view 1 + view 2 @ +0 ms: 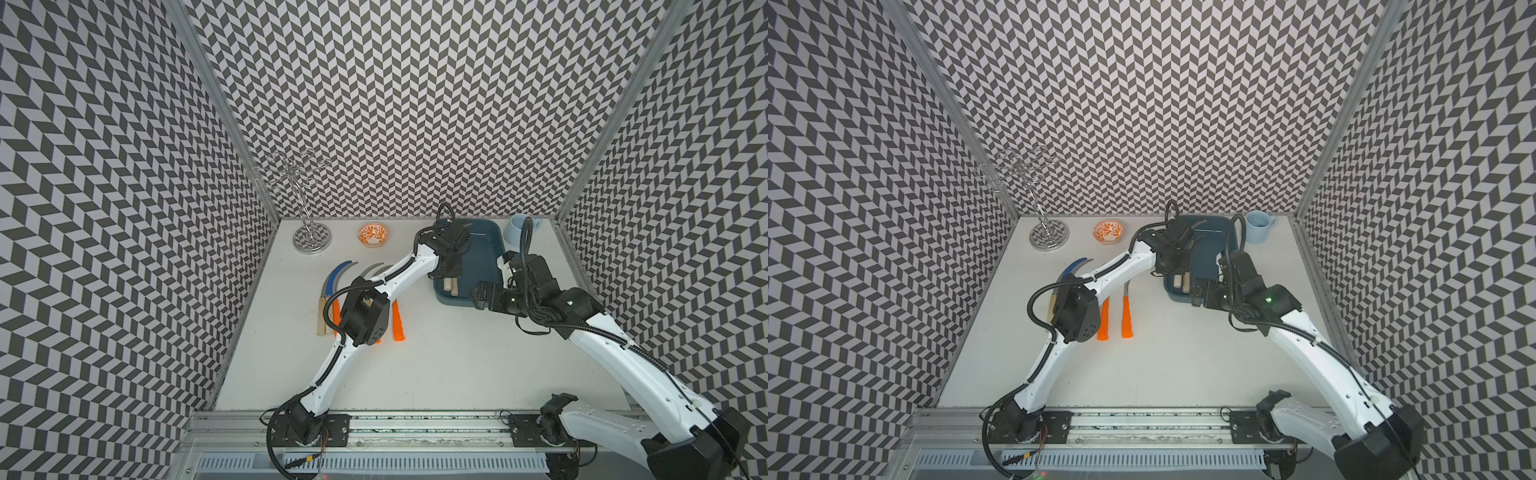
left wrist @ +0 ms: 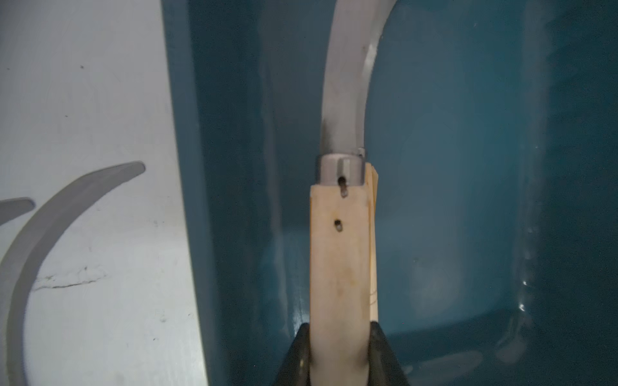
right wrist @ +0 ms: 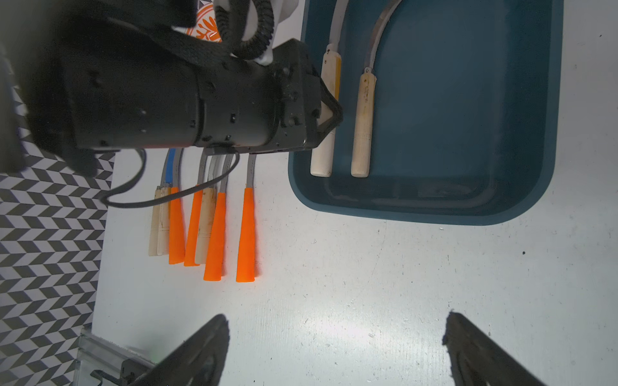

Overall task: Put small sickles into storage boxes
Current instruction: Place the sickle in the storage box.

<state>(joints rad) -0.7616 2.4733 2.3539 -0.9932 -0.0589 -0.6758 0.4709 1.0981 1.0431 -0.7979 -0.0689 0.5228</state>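
One sickle (image 3: 363, 127) lay in the tray (image 3: 418, 214); the left hand (image 2: 339, 331) gripped a second sickle (image 2: 339, 250) inside it. Several sickles (image 3: 245, 234) waited on the surface (image 3: 368, 284). The right hand (image 3: 336, 320) gaped empty.

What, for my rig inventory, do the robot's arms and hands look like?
The left arm and right arm have white links with black joint housings and black ribbed cable conduit looped alongside. The left hand and right hand have black, tapering fingers. A small green light glows on the right arm.
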